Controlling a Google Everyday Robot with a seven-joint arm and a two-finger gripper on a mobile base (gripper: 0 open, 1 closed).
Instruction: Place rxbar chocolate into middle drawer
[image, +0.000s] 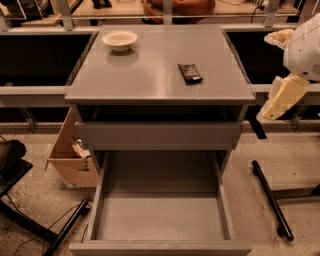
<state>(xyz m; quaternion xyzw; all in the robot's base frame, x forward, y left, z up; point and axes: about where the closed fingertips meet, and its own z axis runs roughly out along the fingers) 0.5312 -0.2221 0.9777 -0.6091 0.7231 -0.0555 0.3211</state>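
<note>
The rxbar chocolate, a small dark bar, lies flat on the grey cabinet top, right of centre. The middle drawer is pulled out wide below a closed drawer front, and its grey floor holds nothing. My gripper, cream-coloured under a white arm housing, hangs in the air off the cabinet's right edge. It is to the right of the bar, above the level of the top, and touches nothing.
A cream round bowl stands at the back left of the cabinet top. An open cardboard box sits on the floor to the left. Black bars and a chair base lie on the floor at both sides.
</note>
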